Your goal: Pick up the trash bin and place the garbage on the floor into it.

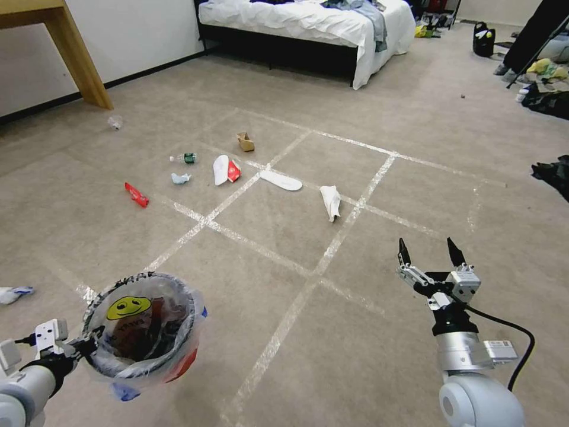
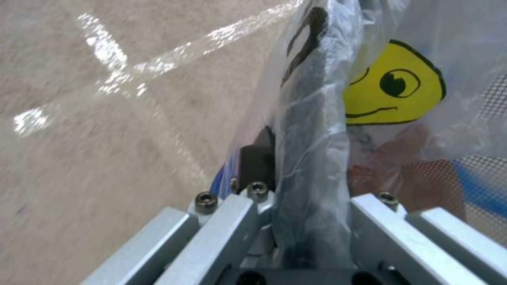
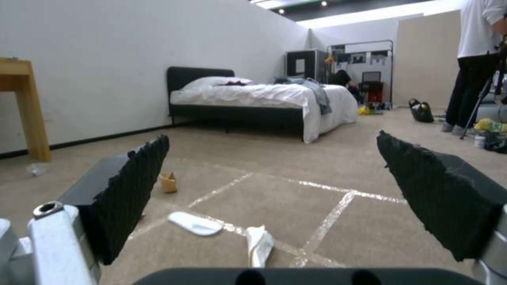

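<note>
The left gripper (image 1: pixel 83 346) is closed on the rim of the light bin (image 1: pixel 142 323), and the right gripper (image 1: pixel 431 252) hangs open toward the soft crumpled paper (image 1: pixel 331 201), which looks easy to pinch at its middle.

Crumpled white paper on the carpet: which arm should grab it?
The right, probably. The right gripper hangs open and empty nearest the crumpled white paper, while the left gripper is clamped on the trash bin.
</note>
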Tool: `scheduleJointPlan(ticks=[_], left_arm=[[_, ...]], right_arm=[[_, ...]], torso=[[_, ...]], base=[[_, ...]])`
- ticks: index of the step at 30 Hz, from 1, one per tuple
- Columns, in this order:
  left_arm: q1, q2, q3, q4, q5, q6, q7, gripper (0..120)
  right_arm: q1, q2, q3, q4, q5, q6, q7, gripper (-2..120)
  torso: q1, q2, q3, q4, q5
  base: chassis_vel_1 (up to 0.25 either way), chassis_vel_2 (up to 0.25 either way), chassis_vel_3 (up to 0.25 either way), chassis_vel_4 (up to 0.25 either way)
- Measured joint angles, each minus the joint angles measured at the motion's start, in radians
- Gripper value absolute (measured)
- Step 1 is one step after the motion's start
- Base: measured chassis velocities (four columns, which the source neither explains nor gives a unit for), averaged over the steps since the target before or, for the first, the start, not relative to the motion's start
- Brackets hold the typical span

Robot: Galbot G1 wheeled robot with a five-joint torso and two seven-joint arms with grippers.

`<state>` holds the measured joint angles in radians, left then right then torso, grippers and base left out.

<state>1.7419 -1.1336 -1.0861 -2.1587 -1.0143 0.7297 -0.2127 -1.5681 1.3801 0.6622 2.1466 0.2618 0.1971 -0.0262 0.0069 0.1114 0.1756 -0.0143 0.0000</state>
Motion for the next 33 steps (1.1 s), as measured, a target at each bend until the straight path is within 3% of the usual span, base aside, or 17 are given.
scheduleJointPlan(ticks=[33], left_arm=[[0.006, 0.008, 0.005, 0.003, 0.005, -0.003, 0.009, 1]], right_arm=[[-0.008, 0.015, 0.0, -0.001, -0.032, -0.004, 0.011, 100]], torso=[[0.0, 0.0, 0.0, 0.0002, 0.0003]], base=[[-0.196, 0.199, 0.193, -0.199]])
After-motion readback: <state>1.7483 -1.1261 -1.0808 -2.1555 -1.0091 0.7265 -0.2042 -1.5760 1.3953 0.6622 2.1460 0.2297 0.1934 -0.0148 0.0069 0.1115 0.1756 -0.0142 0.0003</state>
